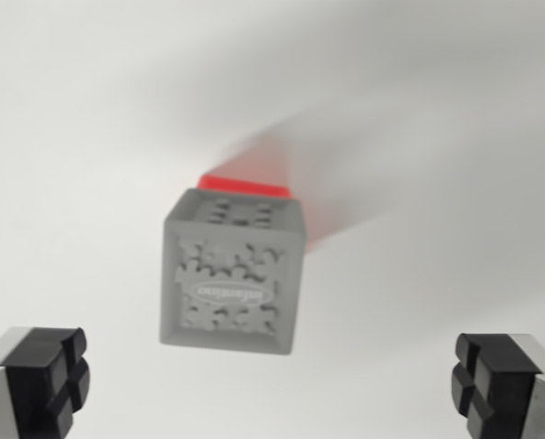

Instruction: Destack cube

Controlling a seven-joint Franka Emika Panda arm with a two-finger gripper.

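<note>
Two black fingertips [46, 380] framed the bottom corners of the wrist view, spread wide with nothing between them, so the gripper [272, 384] was open, probably to straddle the stack on the way down. Centred ahead sat the grey cube [231, 274] on a red cube [245, 187], only a red strip showing behind it. Its raised oval logo held lettering too blurred to read. Both rested on a white table [80, 119].

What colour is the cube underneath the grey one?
Red, just peeking out behind the grey cube, in the wrist view.
</note>
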